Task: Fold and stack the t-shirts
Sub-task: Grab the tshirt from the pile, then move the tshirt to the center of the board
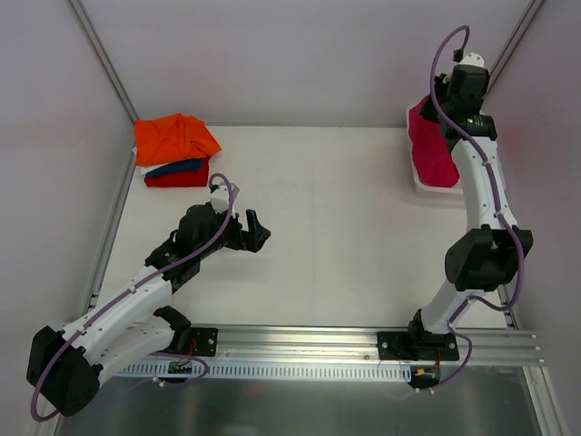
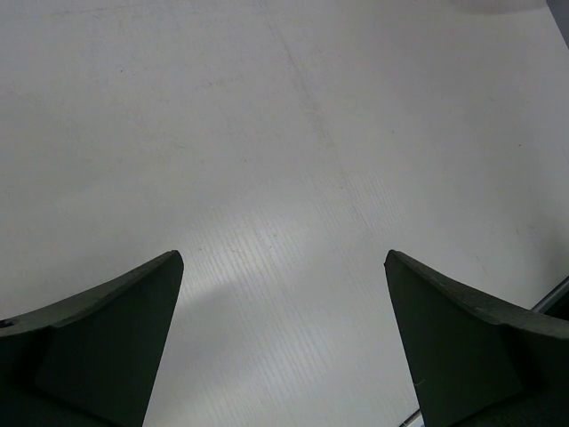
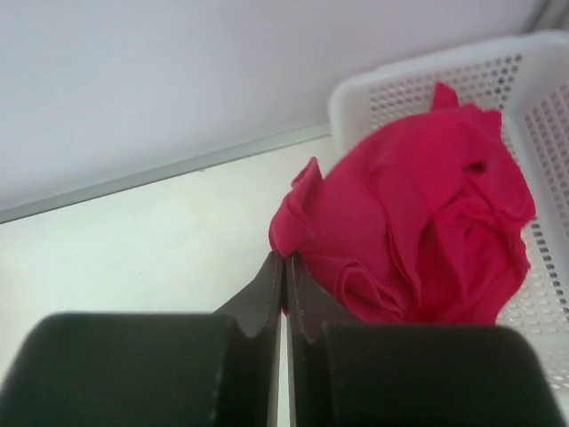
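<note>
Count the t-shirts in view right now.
4. The orange t-shirt tops the far-left stack, the dark blue t-shirt under it, the red t-shirt at the bottom. The magenta-pink t-shirt hangs from the right gripper over the white basket, far right. Others may hide beneath it.

The whole bench (image 1: 345, 227) is viewed from above and behind the arm bases; bare bench is seen close, looking down between the left jaws; the right wrist view is held high over the pink shirt (image 3: 418, 222) and basket (image 3: 533, 80), shared with the overhead's far right.
</note>
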